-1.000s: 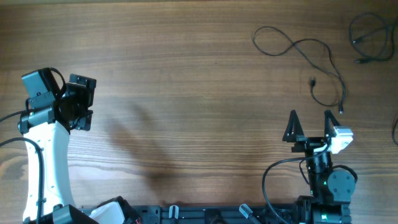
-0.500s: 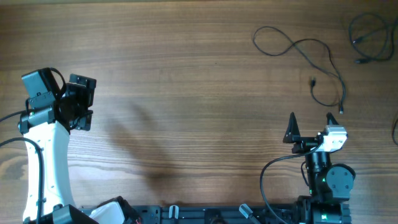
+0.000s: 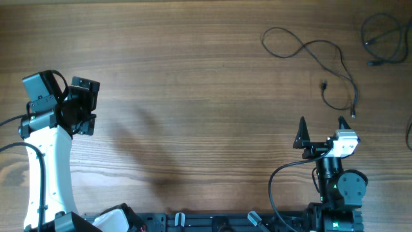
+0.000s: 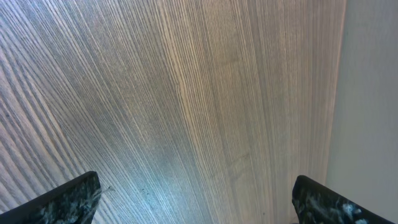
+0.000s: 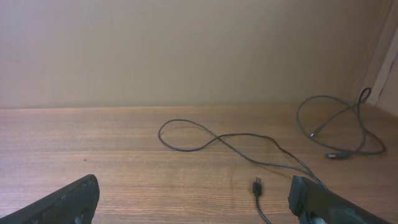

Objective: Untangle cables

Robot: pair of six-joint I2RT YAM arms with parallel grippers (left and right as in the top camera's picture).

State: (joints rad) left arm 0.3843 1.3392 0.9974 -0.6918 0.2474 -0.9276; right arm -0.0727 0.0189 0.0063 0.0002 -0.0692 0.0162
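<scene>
A thin black cable point(image 3: 313, 45) lies loose at the table's far right, with a loop and two plug ends. It shows in the right wrist view point(image 5: 249, 140), one plug point(image 5: 256, 185) lying just ahead of the fingers. A second black cable point(image 3: 385, 35) is coiled in the far right corner and also shows in the right wrist view point(image 5: 339, 121). My right gripper point(image 3: 320, 127) is open and empty near the front edge, short of the first cable; the right wrist view point(image 5: 196, 202) shows the same. My left gripper point(image 3: 82, 106) is open and empty at the far left, over bare wood point(image 4: 196, 199).
A bit of a third black cable point(image 3: 409, 134) shows at the right edge of the table. The table's edge point(image 4: 333, 124) runs close beside my left gripper. A beige wall point(image 5: 186, 50) stands behind the table.
My right wrist has turned and shifted slightly left, so its right finger is now partly hidden behind the wrist camera in the overhead view. The left arm and cables have not moved.
</scene>
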